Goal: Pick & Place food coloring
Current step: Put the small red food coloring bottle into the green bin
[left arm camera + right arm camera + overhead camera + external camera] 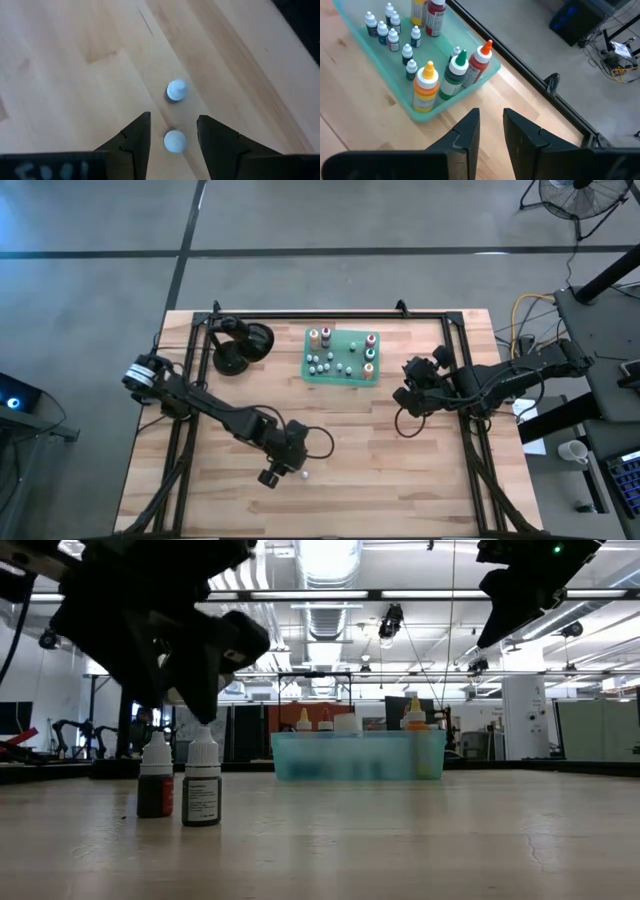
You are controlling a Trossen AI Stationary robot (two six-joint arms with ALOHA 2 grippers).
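Food coloring bottle (175, 140) between open left gripper (173, 145) jaws, second bottle (175, 90) just beyond

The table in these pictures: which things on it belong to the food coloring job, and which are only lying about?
Belong to the job:
- two small bottles standing on the wood under the left gripper
- bottles in the green tray
- right gripper, beside the tray, holding nothing

Lying about:
- black round stand left of the tray
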